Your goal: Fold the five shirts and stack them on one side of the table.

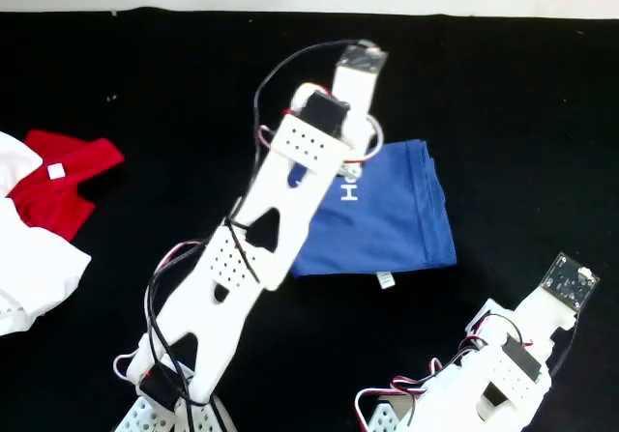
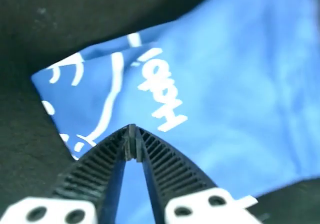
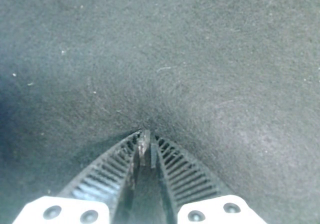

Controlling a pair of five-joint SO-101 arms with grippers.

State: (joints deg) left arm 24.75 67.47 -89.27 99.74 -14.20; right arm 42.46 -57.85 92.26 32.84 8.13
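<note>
Three shirts in sight. Blue shirt (image 1: 387, 215): folded, mid-tabletop (image 1: 503, 94). Left gripper (image 2: 132, 144): fingers together above its printed corner, apparently pinching nothing. Right gripper (image 3: 145, 151): fingers together over bare tabletop, near right, seemingly parked clear. Red shirt (image 1: 63, 186) and white shirt (image 1: 29, 258): heaped at left edge, unfolded.

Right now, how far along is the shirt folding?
Looks done: the blue shirt lies folded mid-table. In hand: the left gripper hangs shut over it; the right gripper is shut over bare table. To do: the red shirt and white shirt lie crumpled at the table's edge, and nothing is stacked.
</note>
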